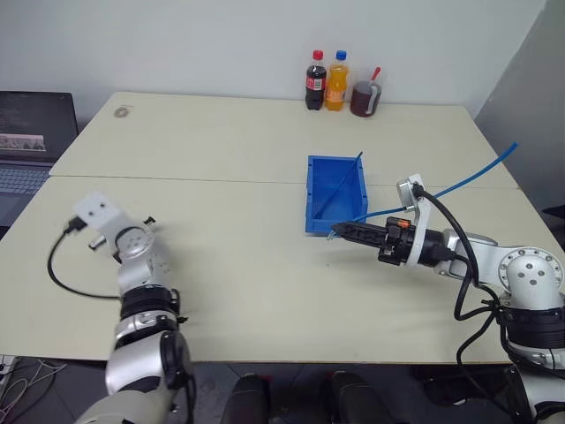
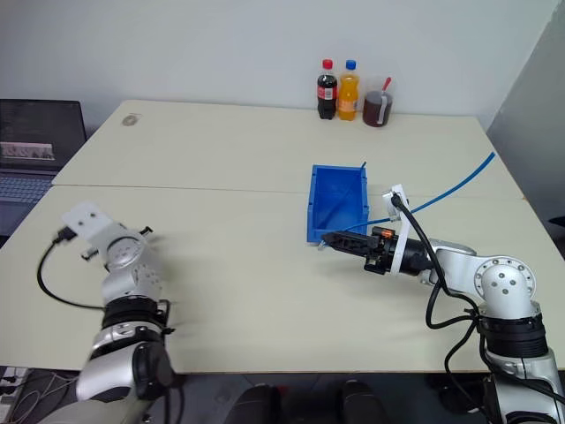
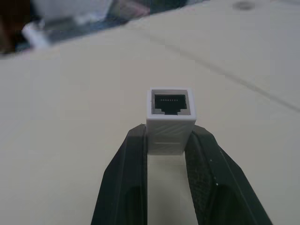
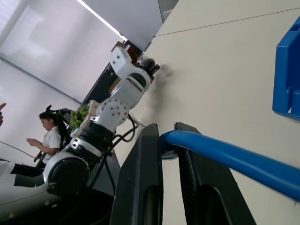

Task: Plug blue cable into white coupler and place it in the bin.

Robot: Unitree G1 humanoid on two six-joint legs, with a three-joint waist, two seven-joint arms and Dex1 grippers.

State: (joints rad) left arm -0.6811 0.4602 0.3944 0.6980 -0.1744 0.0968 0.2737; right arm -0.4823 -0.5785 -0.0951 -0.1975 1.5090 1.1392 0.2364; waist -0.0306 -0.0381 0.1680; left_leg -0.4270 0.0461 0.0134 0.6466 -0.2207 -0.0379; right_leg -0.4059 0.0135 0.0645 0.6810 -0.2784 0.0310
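Observation:
My left gripper (image 3: 168,136) is shut on the white coupler (image 3: 170,110), which stands out past the fingertips with its dark socket facing the wrist camera, above the table. The left arm (image 1: 132,247) is over the table's near left part. My right gripper (image 1: 340,231) is shut on the blue cable (image 1: 477,172) close to its tip, just in front of the near end of the blue bin (image 1: 312,194). From the gripper (image 4: 169,133) the cable (image 4: 225,154) trails back past the wrist and off the table's right edge. The two grippers are far apart.
A cola bottle (image 1: 315,81), an orange bottle (image 1: 335,81) and a dark cup with a red straw (image 1: 364,99) stand at the table's far edge. A laptop (image 1: 31,141) sits off the left side. A person (image 4: 47,131) is seated beyond the table's left.

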